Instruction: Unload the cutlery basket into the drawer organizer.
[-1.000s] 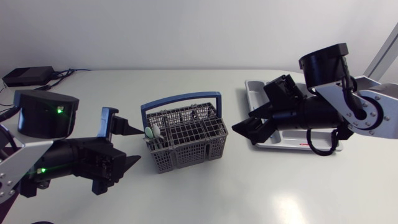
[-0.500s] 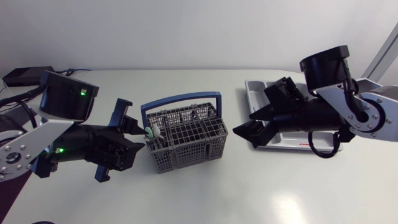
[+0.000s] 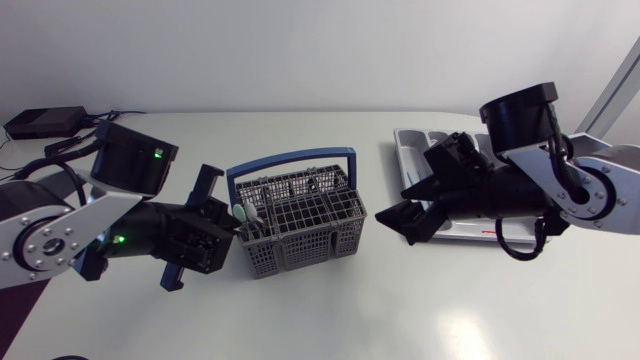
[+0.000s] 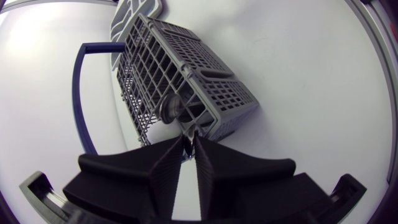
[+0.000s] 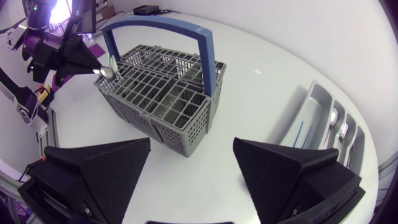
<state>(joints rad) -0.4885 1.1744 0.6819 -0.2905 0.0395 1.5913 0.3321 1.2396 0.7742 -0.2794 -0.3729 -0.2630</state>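
Spoon [image 5: 107,71] at the basket's [image 3: 305,215] left corner is now pinched in the narrowed left gripper [image 4: 189,138], which has closed in from beside the basket. Lifting it out seems next. Right gripper [image 3: 396,203] hangs wide open and empty between the basket and the organizer [image 3: 410,140].

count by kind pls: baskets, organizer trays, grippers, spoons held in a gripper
basket: 1
organizer tray: 1
grippers: 2 (left gripper, right gripper)
spoon held in the left gripper: 1
total: 5
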